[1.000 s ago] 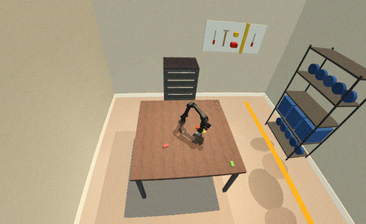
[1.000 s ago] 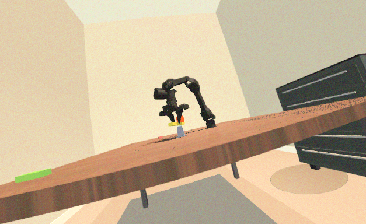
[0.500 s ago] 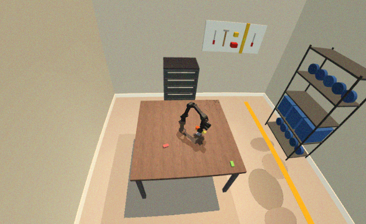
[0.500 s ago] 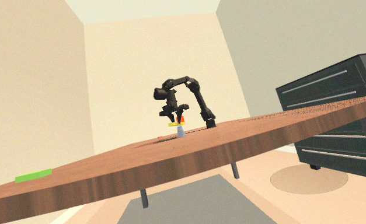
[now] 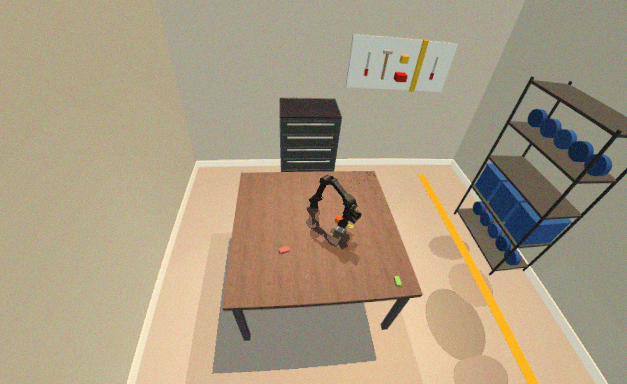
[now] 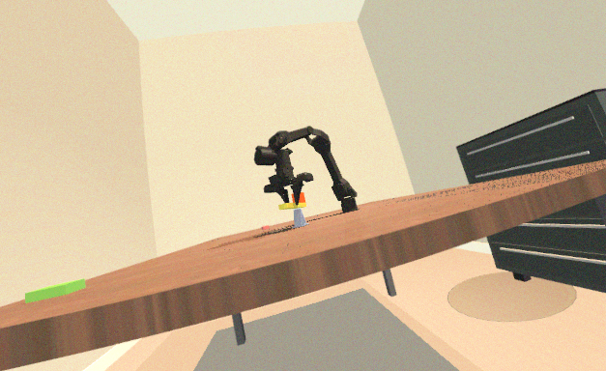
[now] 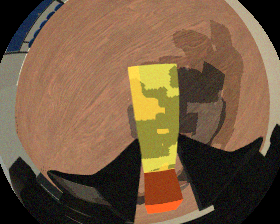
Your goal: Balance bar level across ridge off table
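Yellow bar [image 6: 290, 206] with an orange end lies level on the grey ridge [image 6: 300, 218], at the table's one o'clock.

- A brown wooden desk [image 5: 272, 210] on dark legs, standing partly on a grey floor mat [image 5: 292, 345].
- A small red block [image 5: 284, 249] lies flat left of the middle.
- A green block [image 5: 397, 280] lies near the front right corner.
- A pale grey ridge [image 6: 300, 218] stands upright near the middle.
- The black arm's base [image 6: 349, 205] sits toward the back.
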`<state>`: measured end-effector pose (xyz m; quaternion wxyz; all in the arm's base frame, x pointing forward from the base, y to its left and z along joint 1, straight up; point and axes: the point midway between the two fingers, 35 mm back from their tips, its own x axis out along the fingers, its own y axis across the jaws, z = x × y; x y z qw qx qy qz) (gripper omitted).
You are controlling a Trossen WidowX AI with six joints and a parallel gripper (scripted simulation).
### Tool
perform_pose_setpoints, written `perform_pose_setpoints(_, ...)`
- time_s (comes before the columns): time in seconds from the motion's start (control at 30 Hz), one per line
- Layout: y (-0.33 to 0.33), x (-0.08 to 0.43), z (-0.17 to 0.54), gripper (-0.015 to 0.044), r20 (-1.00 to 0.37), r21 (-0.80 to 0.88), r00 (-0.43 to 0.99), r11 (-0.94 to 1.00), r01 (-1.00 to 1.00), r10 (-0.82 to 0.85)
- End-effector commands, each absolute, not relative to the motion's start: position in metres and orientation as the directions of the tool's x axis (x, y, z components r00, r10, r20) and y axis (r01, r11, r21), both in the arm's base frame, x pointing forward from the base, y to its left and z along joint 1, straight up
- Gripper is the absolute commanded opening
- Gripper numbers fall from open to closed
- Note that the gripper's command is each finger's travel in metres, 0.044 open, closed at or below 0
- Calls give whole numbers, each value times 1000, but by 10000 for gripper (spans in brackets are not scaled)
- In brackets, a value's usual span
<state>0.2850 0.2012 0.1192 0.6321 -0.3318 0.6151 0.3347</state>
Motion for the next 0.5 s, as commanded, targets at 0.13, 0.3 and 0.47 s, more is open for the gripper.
perform_pose_setpoints(0.13, 201, 285, 119, 0, -1000, -10, 22, 561, -828, 16)
perform_pose_setpoints(0.3, 201, 285, 118, 0, -1000, -10, 22, 561, -828, 16)
perform_pose_setpoints(0.47, 201, 285, 118, 0, -1000, -10, 22, 561, -828, 16)
